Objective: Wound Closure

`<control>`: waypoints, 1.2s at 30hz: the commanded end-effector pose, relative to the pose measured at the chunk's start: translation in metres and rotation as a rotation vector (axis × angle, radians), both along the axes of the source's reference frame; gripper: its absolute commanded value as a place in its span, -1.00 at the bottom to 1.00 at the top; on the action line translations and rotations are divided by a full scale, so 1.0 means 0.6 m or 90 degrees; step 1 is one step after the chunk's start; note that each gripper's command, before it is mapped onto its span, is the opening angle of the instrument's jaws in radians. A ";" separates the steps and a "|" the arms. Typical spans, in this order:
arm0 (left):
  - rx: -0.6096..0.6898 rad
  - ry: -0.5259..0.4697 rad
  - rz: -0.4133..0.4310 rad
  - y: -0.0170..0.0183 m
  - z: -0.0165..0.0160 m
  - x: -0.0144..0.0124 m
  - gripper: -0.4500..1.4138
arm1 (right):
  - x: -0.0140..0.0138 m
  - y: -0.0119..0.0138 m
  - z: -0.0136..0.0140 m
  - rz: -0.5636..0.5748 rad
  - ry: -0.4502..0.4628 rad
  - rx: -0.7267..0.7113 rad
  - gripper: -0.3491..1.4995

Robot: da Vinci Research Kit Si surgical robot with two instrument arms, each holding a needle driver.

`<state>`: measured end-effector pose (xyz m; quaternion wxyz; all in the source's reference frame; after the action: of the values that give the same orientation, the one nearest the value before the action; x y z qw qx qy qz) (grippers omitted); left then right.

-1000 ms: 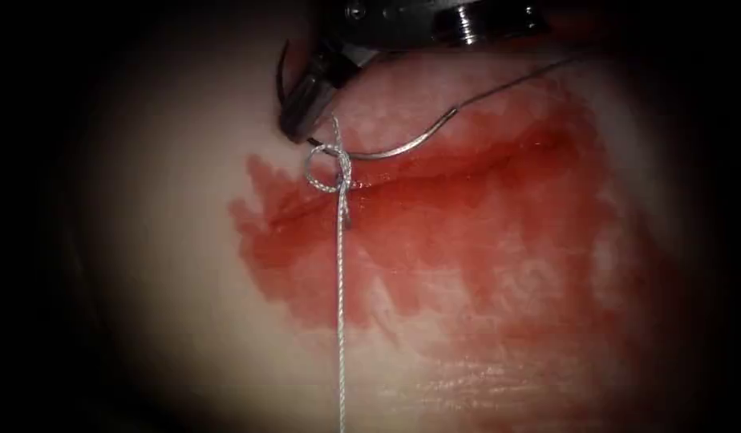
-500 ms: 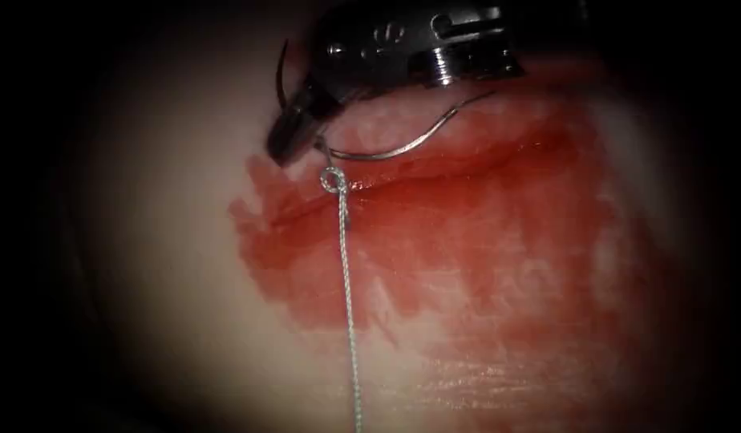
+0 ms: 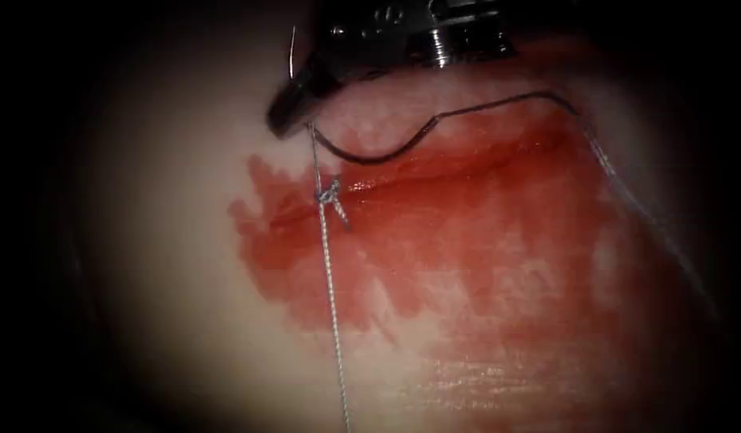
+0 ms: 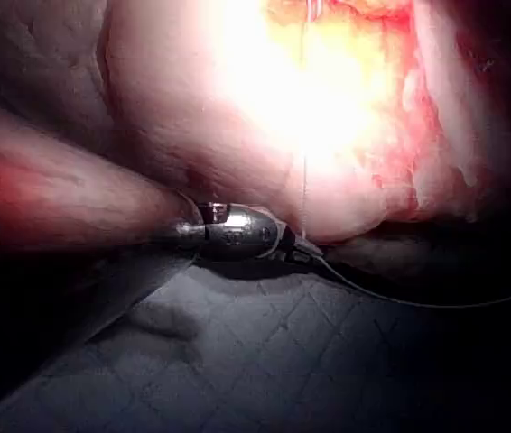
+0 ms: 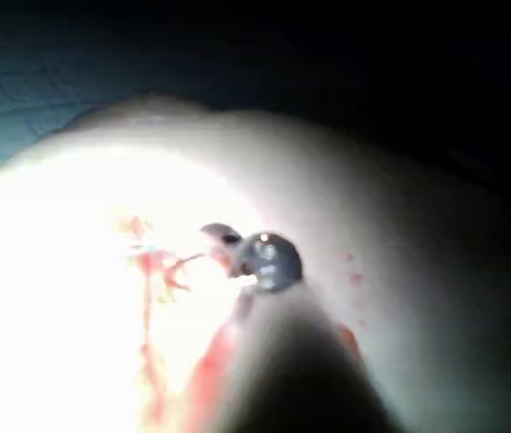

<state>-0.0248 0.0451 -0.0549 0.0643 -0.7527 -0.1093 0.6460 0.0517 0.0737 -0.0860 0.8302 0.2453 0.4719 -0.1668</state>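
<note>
My right tool point(image 3: 284, 124) reaches in from the top, jaws shut on the thread just above a small knot point(image 3: 329, 192) that sits on the cut point(image 3: 435, 172) near its left end. From the knot the thread point(image 3: 332, 305) runs straight down out of the picture. The curved needle point(image 3: 378, 156) lies flat on the tissue point(image 3: 162, 240) just beyond the cut, not in it, one end close to the right jaws. Its trailing thread point(image 3: 627, 188) drops away on the right. My left tool point(image 4: 299, 250) is off the tissue's edge, shut on the thread point(image 4: 304, 180). The right tool point(image 5: 218, 236) hovers over the stained cut.
Red fluid point(image 3: 467, 240) stains the tissue around and below the cut. The right tool's metal wrist point(image 3: 435, 40) overhangs the tissue just beyond the cut. A dark quilted bench cloth point(image 4: 283, 361) lies beyond the tissue under the left tool.
The open loop at the cut has shrunk into a tight knot. The right tool has lifted slightly, its thread now runs straight to the knot, and the needle's trailing thread has swung right.
</note>
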 end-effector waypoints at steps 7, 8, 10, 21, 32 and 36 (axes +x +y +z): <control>0.001 -0.006 0.008 -0.0007 -0.0006 -0.0028 -0.89 | 0.0002 0.0020 -0.0002 -0.004 -0.002 -0.013 -1.00; 0.001 -0.006 0.008 -0.0007 -0.0006 -0.0028 -0.89 | 0.0002 0.0021 -0.0003 -0.003 -0.002 -0.013 -1.00; 0.001 -0.006 0.008 -0.0007 -0.0007 -0.0029 -0.89 | 0.0001 0.0023 -0.0004 -0.005 -0.001 -0.013 -1.00; 0.001 -0.010 0.017 -0.0019 -0.0019 -0.0044 -0.89 | -0.0003 0.0032 -0.0009 -0.004 0.003 -0.024 -1.00; -0.009 0.004 0.004 0.0037 -0.0059 -0.0022 -0.89 | -0.0003 0.0023 -0.0017 0.006 -0.001 -0.021 -1.00; -0.028 0.027 -0.013 0.0077 -0.0074 0.0003 -0.89 | -0.0016 0.0027 -0.0028 0.032 0.003 -0.007 -1.00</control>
<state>-0.0235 0.0504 -0.0600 0.0549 -0.7397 -0.0825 0.6656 0.0498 0.0749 -0.0880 0.8359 0.2281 0.4774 -0.1458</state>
